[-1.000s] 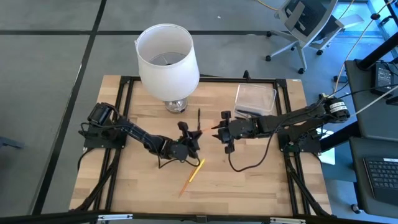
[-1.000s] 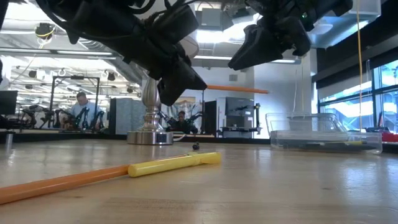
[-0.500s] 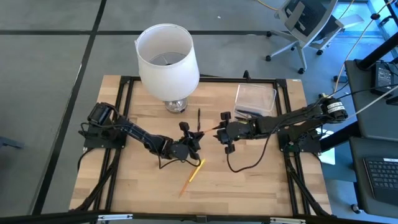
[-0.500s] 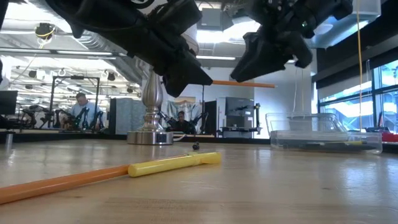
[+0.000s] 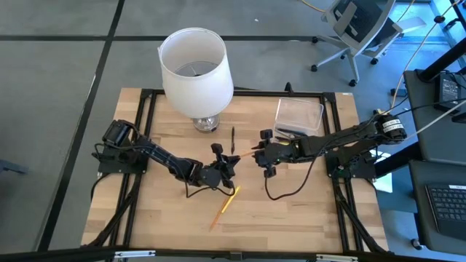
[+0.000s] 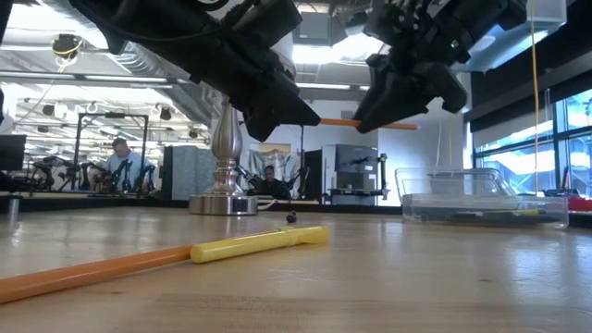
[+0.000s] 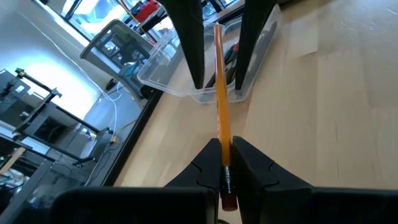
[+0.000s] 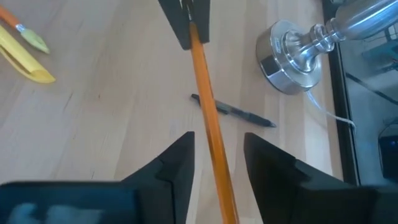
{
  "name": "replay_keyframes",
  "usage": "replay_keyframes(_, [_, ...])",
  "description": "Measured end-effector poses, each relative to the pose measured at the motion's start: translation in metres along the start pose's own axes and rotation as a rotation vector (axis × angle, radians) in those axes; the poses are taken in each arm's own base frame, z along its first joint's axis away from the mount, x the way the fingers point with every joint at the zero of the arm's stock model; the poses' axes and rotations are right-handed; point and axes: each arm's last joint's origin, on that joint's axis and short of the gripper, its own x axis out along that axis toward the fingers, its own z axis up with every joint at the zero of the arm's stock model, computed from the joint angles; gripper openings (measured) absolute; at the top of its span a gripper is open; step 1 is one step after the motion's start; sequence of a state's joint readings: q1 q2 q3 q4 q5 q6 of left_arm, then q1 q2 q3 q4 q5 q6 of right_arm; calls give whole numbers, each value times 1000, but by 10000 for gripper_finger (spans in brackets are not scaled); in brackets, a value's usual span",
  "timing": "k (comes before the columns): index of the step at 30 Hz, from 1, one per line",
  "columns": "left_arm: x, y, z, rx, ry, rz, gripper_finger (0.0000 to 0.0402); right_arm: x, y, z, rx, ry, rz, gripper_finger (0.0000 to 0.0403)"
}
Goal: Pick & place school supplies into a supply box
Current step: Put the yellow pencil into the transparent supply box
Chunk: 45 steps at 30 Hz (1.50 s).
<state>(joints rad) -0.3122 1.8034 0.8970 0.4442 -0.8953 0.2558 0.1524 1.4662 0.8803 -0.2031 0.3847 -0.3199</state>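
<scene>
My left gripper [image 7: 225, 149] [image 5: 227, 166] is shut on an orange pencil [image 7: 219, 81] above the table's middle. The pencil points toward the right arm. My right gripper [image 8: 217, 140] [image 5: 257, 153] is open; its fingers [image 7: 189, 43] stand on either side of the pencil's free end, with gaps showing. The clear supply box [image 5: 298, 116] sits at the far right with some pens in it. A yellow highlighter and an orange paintbrush [image 5: 227, 202] lie flat on the near middle. A black pen [image 5: 233, 138] lies by the lamp. My left gripper pinches the orange pencil between its two fingers close to the eraser end [image 7: 222, 138]; the eraser [image 7: 229, 199] sticks out behind the fingers. The pencil runs along the fingers, roughly level, toward the table's right. It is lifted clear of the table.
A tall white lamp [image 5: 195, 69] stands at the far middle on a metal base [image 8: 289, 59]. Bare wood lies near and left of the arms. Beyond the table, desks and seated people [image 6: 120, 162] show.
My right gripper has sunk a little and tipped downward; its fingers now stand on either side of the held pencil's free end, where before they hung above it. My left gripper has kept its place and its hold.
</scene>
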Motion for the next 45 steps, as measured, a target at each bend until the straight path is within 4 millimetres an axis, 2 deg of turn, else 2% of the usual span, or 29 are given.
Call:
replay_keyframes(16, [0, 0, 0, -16, 1, -3, 22, 0, 1, -2, -21, 13, 17, 36])
replay_keyframes(27, [-1, -1, -2, -54, 16, -35, 94, -1, -1, -8, 33, 97, -68, 32])
replay_keyframes(34, [-14, 15, -4, -146, 120, -87, 127, -4, -5, -33, 86, 341, -174, 35])
replay_keyframes(40, [-22, 21, -5, -208, 176, -200, 126, -4, -16, -67, 178, 563, -200, 31])
replay_keyframes(45, [-21, 22, -6, -209, 184, -201, 123, 1, -21, -88, 246, 647, -194, 38])
